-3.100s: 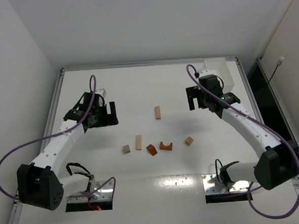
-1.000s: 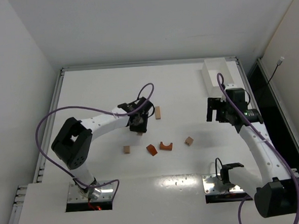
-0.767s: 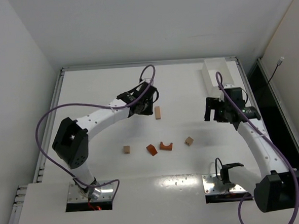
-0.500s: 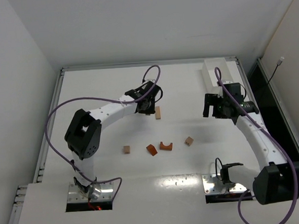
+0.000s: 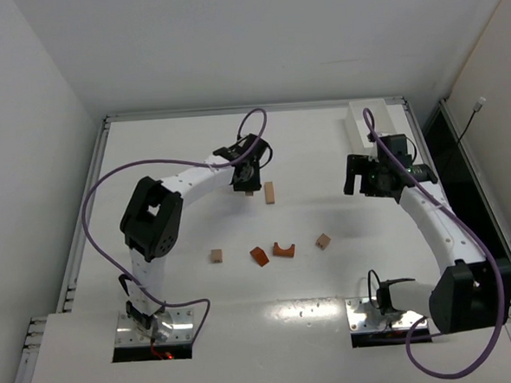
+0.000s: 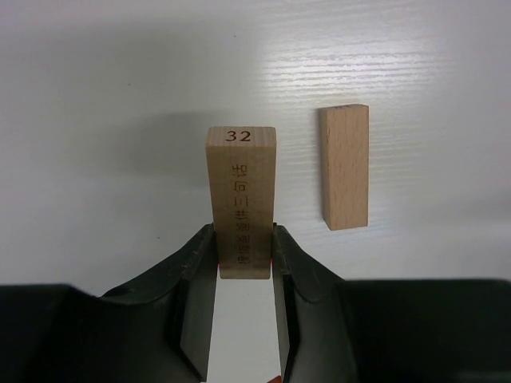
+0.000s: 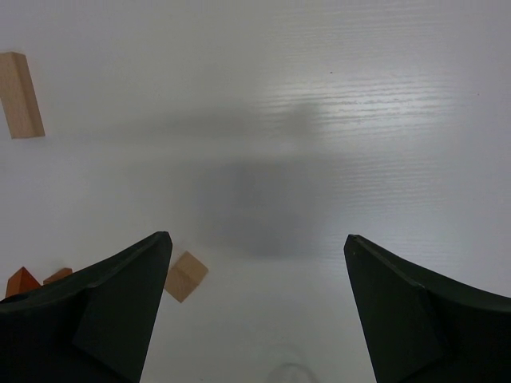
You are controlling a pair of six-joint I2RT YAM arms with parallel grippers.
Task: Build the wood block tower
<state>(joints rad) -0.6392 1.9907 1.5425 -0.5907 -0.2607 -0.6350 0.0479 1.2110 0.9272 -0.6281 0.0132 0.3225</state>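
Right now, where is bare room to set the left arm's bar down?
Free: the table between the lying bar and the right gripper, and the strip from the four loose pieces to the near edge. Crowded: those pieces, tan cube, wedge, arch, second cube; beside the left gripper clamping the held bar.

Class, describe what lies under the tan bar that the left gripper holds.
Around the held bar only white table and a shadow show; a second bar lies beside it, apart. The spot directly beneath it is covered.

Left gripper (image 6: 243,243) pinches a bar (image 6: 240,179); right gripper (image 7: 255,237) gapes.
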